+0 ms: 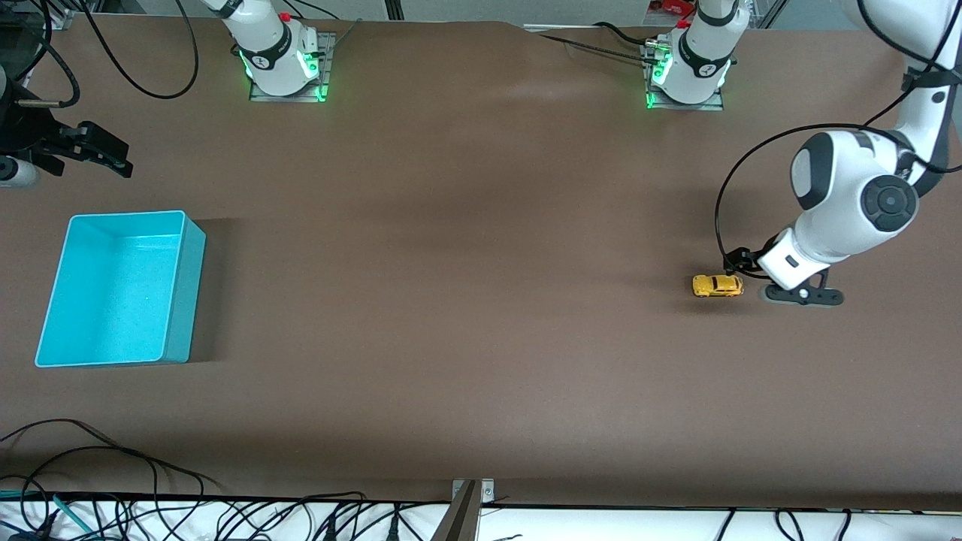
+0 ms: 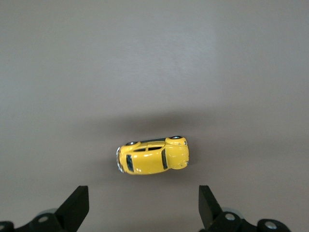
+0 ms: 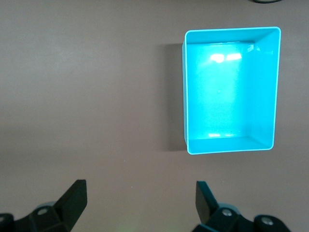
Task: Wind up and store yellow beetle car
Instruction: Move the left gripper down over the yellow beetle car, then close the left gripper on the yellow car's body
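The yellow beetle car [image 1: 718,285] rests on the brown table toward the left arm's end. My left gripper [image 1: 740,262] hangs low just beside it, open. In the left wrist view the car [image 2: 152,155] lies just ahead of the open fingertips [image 2: 77,205], not between them; that gripper [image 2: 143,208] holds nothing. The turquoise bin [image 1: 186,300] stands empty at the right arm's end of the table. My right gripper [image 1: 113,159] waits in the air near it, open and empty. The right wrist view shows the bin [image 3: 184,96] ahead of that gripper [image 3: 140,203].
The two arm bases [image 1: 282,64] [image 1: 688,71] stand along the table edge farthest from the front camera. Loose cables [image 1: 113,466] lie at the nearest edge by the right arm's end. A wide stretch of bare brown table separates car and bin.
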Robot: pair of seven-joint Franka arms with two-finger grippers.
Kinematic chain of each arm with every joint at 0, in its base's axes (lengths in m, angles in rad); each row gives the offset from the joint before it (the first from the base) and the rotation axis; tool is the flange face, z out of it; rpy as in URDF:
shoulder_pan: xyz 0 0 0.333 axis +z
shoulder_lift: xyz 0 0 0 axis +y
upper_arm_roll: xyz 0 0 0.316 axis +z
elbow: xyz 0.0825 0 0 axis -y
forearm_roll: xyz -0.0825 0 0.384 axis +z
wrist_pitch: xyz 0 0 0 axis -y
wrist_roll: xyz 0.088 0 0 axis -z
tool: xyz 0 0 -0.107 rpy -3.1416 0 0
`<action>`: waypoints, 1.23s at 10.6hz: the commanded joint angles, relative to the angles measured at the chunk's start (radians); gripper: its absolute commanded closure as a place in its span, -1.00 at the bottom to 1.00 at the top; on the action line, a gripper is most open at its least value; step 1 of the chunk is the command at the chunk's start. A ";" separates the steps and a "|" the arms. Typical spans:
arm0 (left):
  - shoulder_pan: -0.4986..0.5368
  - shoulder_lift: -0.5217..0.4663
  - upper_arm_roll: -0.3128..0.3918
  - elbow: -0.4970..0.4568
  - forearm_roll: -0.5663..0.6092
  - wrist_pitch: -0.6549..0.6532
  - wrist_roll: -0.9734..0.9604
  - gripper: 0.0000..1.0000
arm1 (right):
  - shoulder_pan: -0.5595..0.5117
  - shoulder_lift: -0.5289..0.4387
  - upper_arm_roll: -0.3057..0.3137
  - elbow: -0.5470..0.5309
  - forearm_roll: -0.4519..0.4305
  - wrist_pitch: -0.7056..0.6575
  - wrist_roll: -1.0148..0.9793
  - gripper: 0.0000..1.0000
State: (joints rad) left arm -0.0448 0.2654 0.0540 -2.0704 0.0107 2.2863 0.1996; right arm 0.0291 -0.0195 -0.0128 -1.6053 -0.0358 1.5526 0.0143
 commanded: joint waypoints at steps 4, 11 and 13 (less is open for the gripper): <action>0.010 0.011 -0.002 -0.059 0.014 0.042 0.609 -1.00 | 0.000 0.000 0.001 0.021 0.007 -0.020 -0.002 -1.00; 0.011 0.096 0.000 -0.077 0.014 0.180 1.268 -1.00 | 0.000 0.000 0.001 0.021 0.007 -0.022 -0.002 -1.00; 0.011 0.126 0.000 -0.076 0.011 0.197 1.351 -1.00 | 0.000 0.000 0.001 0.021 0.007 -0.022 -0.002 -1.00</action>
State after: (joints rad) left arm -0.0390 0.3734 0.0546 -2.1465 0.0151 2.4611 1.4789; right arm 0.0291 -0.0195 -0.0128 -1.6052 -0.0358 1.5525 0.0143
